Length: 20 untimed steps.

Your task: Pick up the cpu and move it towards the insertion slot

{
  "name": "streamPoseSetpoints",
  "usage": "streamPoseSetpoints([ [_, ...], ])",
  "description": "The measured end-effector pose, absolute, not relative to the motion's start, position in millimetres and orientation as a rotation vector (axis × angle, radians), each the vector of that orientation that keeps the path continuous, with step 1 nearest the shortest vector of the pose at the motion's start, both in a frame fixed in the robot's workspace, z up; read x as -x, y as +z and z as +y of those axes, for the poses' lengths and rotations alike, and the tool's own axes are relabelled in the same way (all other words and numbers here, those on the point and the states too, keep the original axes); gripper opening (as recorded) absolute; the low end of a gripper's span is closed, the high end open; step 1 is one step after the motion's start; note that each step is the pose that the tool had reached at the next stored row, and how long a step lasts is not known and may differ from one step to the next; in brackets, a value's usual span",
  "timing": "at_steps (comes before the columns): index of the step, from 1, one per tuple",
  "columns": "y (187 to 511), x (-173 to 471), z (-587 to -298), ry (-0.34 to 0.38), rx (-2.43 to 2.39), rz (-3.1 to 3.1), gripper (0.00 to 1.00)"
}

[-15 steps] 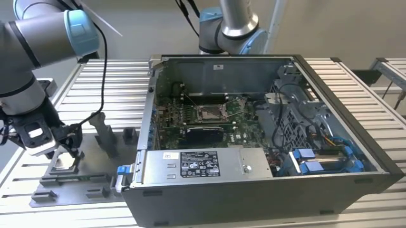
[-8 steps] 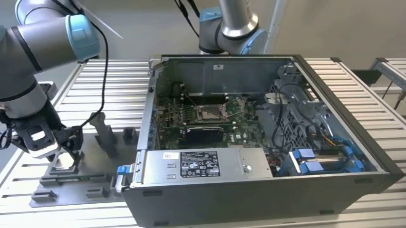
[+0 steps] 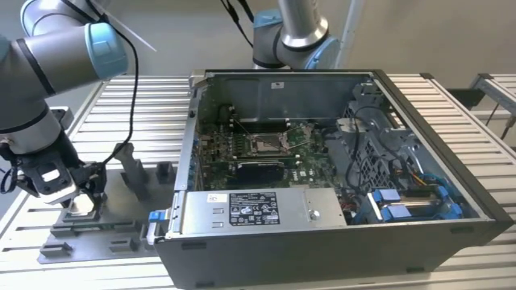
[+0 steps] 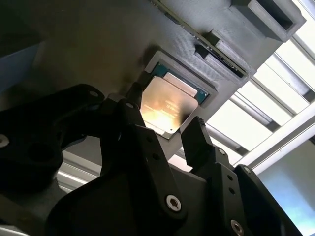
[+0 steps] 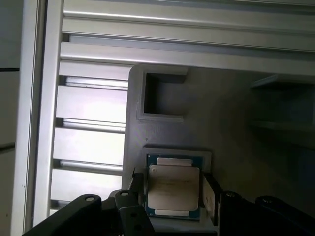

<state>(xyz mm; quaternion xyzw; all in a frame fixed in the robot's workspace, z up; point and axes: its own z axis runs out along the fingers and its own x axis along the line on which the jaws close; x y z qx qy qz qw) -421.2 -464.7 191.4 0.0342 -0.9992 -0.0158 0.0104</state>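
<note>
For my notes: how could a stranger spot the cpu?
At the exterior view's left, beside the open computer case, lies a grey fixture. The cpu sits in it under the claw: a shiny square plate, unlike the empty pocket nearby.

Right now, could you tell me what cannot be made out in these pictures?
- Second wrist view: the cpu, corners partly covered by the end effector.
- Exterior view: its pocket in the grey fixture, hidden under the end effector.
- Exterior view: the insertion slot, contacts too small to tell.
</note>
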Motion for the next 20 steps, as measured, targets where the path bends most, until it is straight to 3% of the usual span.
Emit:
streamPoseSetpoints([
  [20,184.7,420.0,-466.3,-0.049,-0.149,-3.116,1.0],
])
